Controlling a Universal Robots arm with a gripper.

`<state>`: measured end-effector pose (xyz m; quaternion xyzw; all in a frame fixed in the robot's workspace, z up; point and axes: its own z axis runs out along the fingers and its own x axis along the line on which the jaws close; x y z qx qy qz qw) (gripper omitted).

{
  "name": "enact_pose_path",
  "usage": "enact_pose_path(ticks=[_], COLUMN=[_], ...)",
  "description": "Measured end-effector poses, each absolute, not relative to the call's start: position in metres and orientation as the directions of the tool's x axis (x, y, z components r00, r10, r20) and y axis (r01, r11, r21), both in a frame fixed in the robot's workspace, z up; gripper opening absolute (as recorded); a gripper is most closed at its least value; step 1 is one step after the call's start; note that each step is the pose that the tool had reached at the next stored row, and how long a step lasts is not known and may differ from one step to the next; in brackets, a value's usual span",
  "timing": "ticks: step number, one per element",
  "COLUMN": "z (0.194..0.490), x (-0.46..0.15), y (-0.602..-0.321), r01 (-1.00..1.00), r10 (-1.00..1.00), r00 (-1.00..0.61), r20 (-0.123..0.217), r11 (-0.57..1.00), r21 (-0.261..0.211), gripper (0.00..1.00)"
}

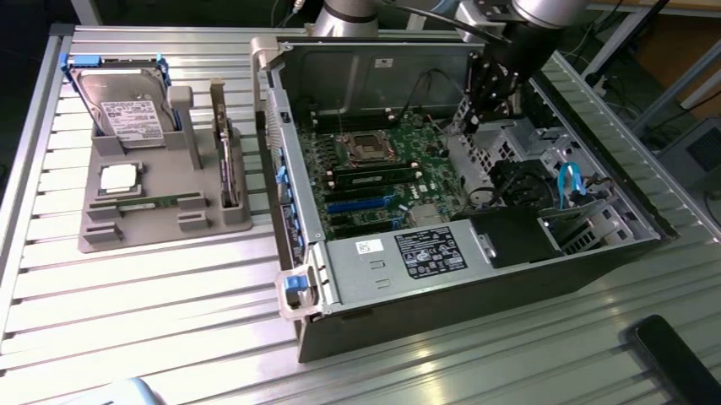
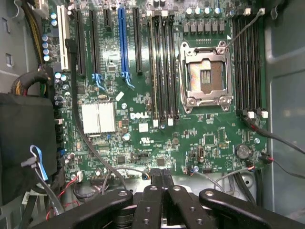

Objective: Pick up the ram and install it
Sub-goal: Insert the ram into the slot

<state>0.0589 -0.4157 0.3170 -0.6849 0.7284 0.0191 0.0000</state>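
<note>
Green Dell motherboard (image 2: 214,138) beneath my closed, empty fingers (image 2: 156,180).
White "DELL" lettering (image 2: 138,116) reads mid-board; the ram (image 1: 144,202) lies on the grey holder (image 1: 152,240), nine o'clock from the case (image 1: 372,72) in the exterior view.

Green motherboard (image 2: 143,102), one blue slot (image 2: 121,38) among black ones, white lettering; matte black claw (image 2: 162,176). Green ram (image 1: 141,202) with dark chips, pale grey tray (image 1: 158,232), silver bench (image 1: 158,287) ribbed in parallel lines.
</note>
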Motion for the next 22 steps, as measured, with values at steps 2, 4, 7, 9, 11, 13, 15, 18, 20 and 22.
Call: enact_pose_path(ticks=[2, 4, 7, 9, 11, 13, 15, 18, 20, 22], z=[0.317, 0.316, 0.314, 0.313, 0.313, 0.313, 0.313, 0.302, 0.297, 0.288], x=[0.054, 0.048, 0.031, 0.022, 0.015, 0.015, 0.015, 0.015, 0.015, 0.015], y=[-0.416, -0.416, -0.416, -0.416, -0.416, -0.416, -0.416, -0.416, -0.416, -0.416], r01=[-0.998, -0.998, -0.998, -0.998, -0.998, -0.998, -0.998, -0.998, -0.998, -0.998], r10=[-0.998, -0.998, -0.998, -0.998, -0.998, -0.998, -0.998, -0.998, -0.998, -0.998], r00=[-0.062, -0.062, -0.062, -0.062, -0.062, -0.062, -0.062, -0.062, -0.062, -0.062], r20=[-0.026, -0.026, -0.025, -0.025, -0.024, -0.024, -0.024, -0.024, -0.024, -0.024], r11=[0.061, 0.061, 0.061, 0.061, 0.061, 0.061, 0.061, 0.061, 0.061, 0.061], r21=[0.028, 0.028, 0.028, 0.028, 0.028, 0.028, 0.028, 0.026, 0.026, 0.025], gripper=[0.11, 0.11, 0.11, 0.11, 0.11, 0.11, 0.11, 0.11, 0.11, 0.11])
